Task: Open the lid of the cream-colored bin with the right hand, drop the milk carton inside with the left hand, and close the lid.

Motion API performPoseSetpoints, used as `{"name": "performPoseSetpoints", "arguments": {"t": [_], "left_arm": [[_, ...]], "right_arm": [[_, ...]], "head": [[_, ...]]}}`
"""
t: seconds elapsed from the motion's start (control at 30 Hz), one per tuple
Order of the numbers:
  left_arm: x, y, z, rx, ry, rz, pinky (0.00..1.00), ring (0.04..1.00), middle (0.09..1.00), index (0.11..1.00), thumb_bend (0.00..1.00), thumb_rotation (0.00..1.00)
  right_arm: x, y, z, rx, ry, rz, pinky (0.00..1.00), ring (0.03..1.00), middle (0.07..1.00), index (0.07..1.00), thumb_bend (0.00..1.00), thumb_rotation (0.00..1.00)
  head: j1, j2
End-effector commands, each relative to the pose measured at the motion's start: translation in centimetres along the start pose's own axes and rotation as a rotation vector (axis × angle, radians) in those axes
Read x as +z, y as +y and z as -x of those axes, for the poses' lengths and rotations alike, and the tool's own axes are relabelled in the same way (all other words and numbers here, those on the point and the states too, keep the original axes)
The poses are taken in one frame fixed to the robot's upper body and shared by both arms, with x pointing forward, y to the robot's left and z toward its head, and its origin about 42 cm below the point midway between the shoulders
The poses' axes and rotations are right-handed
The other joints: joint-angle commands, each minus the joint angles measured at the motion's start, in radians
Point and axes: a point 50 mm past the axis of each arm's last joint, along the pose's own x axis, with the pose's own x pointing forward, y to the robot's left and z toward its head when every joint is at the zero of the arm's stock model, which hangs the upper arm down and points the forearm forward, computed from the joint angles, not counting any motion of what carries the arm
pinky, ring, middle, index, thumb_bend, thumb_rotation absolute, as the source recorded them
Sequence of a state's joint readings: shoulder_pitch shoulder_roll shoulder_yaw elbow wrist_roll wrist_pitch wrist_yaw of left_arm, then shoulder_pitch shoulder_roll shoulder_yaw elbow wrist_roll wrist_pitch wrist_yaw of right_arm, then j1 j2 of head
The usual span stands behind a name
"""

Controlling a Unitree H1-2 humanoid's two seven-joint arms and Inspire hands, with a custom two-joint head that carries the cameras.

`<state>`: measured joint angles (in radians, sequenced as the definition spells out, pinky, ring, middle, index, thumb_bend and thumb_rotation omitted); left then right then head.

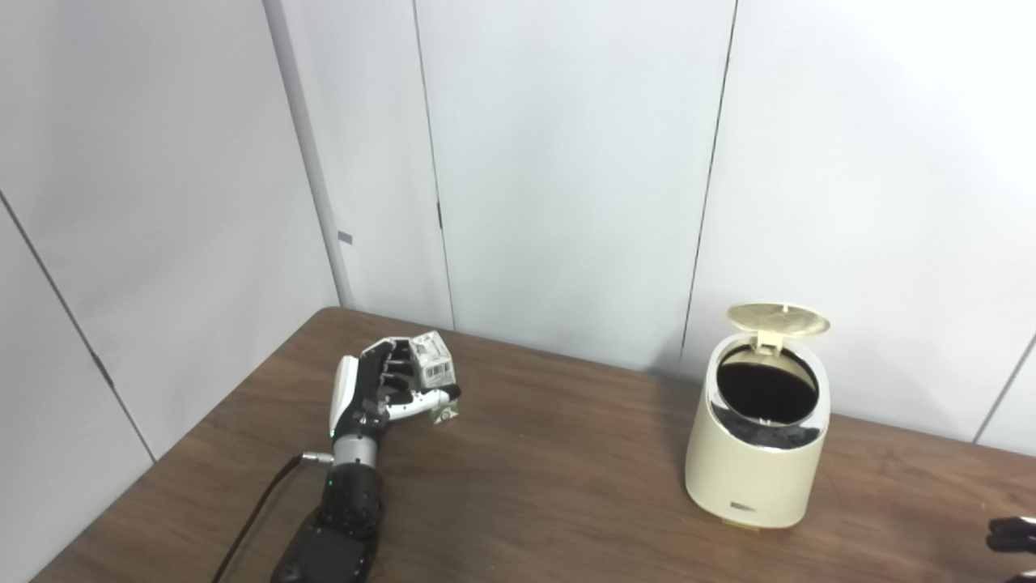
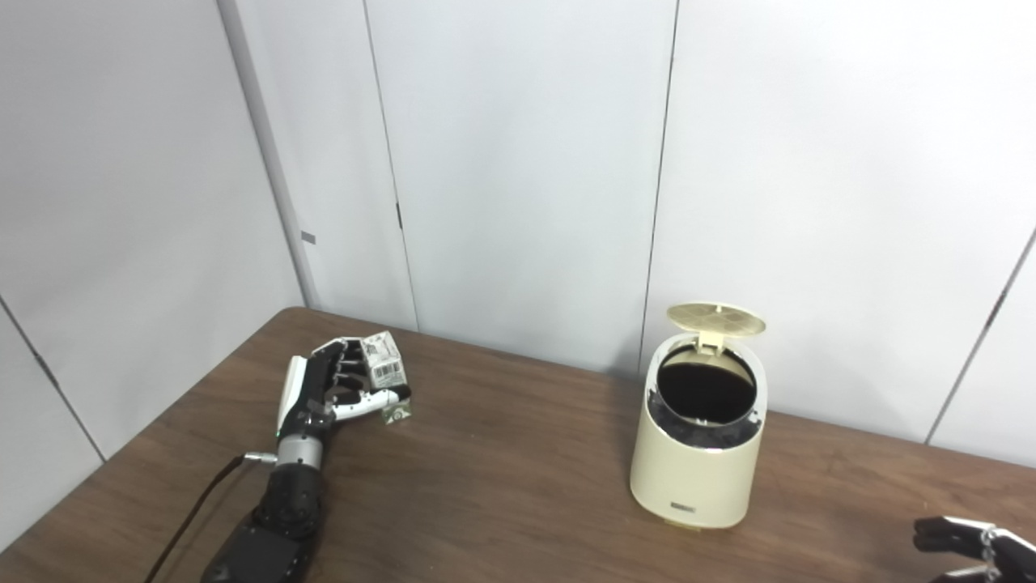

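The small white milk carton point(image 1: 431, 360) stands on the brown table point(image 1: 550, 494) at the left. My left hand point(image 1: 376, 397) is closing on it, fingers curled over its far side and thumb across the front. The cream-colored bin point(image 1: 757, 461) stands at the right, about a forearm's length from the carton. Its round lid point(image 1: 779, 318) is tipped up at the back and the dark inside shows. My right hand point(image 2: 971, 544) hovers at the bottom right corner, right of the bin and apart from it. Only its dark fingers show; they are stretched out and hold nothing.
White wall panels point(image 1: 566, 162) close off the table's back and left sides. A black cable point(image 1: 259, 502) runs along my left forearm. Bare wood lies between the carton and the bin.
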<state>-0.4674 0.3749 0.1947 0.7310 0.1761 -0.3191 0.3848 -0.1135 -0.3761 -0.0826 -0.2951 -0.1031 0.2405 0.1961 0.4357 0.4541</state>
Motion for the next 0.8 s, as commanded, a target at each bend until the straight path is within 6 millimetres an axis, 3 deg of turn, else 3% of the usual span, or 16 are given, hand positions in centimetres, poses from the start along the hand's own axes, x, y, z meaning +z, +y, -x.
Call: {"name": "performPoseSetpoints", "arguments": {"t": [0.0,0.23,0.27,0.3,0.33,0.77], "left_arm": [[2.2,-0.1,-1.7,0.051,-0.08,0.048,0.53,0.585,0.618,0.606,0.94,0.08],[2.6,-1.0,-2.1,0.121,-0.107,0.126,0.46,0.515,0.558,0.554,0.86,0.0],[2.6,-1.1,-2.2,0.129,-0.103,0.135,0.44,0.499,0.544,0.522,0.7,0.03],[2.7,-1.2,-2.3,0.134,-0.1,0.14,0.42,0.48,0.506,0.508,0.6,0.01],[2.7,-1.2,-2.4,0.137,-0.097,0.142,0.41,0.473,0.493,0.504,0.56,0.0],[3.8,-3.0,-1.9,0.081,-0.132,0.18,0.41,0.476,0.491,0.486,0.52,0.0]], "right_arm": [[1.6,-1.1,-0.1,-0.025,-0.077,0.023,0.32,0.514,0.675,0.666,1.0,0.59],[1.4,-1.1,0.3,-0.026,-0.075,0.021,0.32,0.516,0.678,0.669,1.0,0.59],[1.4,-1.1,0.4,-0.027,-0.071,0.021,0.32,0.517,0.681,0.671,1.0,0.59],[1.4,-1.1,0.4,-0.028,-0.07,0.021,0.32,0.516,0.682,0.671,1.0,0.59],[1.4,-1.1,0.5,-0.028,-0.069,0.019,0.32,0.516,0.682,0.671,1.0,0.59],[1.1,-0.8,0.6,-0.028,-0.073,0.021,0.33,0.52,0.69,0.673,1.0,0.6]], "head": [[-0.001,0.0],[-0.005,0.003],[-0.005,0.003],[-0.007,0.004],[-0.006,0.005],[-0.03,0.006]]}}
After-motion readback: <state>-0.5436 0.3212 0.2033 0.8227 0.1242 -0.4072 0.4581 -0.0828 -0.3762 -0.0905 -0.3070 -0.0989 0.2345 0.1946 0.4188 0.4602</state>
